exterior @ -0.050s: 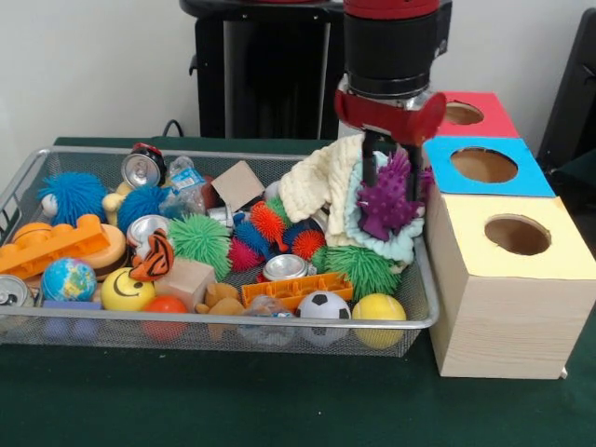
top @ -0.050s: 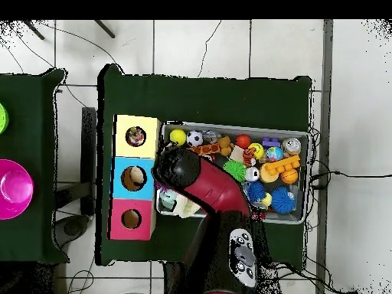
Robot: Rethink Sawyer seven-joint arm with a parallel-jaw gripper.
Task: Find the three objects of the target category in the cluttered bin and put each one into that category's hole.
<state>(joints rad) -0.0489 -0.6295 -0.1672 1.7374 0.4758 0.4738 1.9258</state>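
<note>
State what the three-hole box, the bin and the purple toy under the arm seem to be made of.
Box: likely bare wood, grain showing, with painted tops.
Bin: wire mesh, metal by its shine.
Purple toy: probably soft rubber, knobbly and matte.

The wooden box (exterior @ -0.050s: 507,279) has three holed tops: pale yellow (exterior @ -0.050s: 507,237), blue (exterior @ -0.050s: 484,166) and red (exterior @ -0.050s: 470,114). A purple spiky toy (exterior @ -0.050s: 386,200) lies beside a cream knitted cloth (exterior @ -0.050s: 321,182). In the wire bin (exterior @ -0.050s: 233,321) lie a black-and-white soccer ball (exterior @ -0.050s: 324,304), a yellow smiley ball (exterior @ -0.050s: 127,290), an orange-and-black striped toy (exterior @ -0.050s: 154,258), a green spiky ball (exterior @ -0.050s: 199,240) and a blue globe ball (exterior @ -0.050s: 68,278). The tabletop (exterior @ -0.050s: 279,400) is dark green.
</note>
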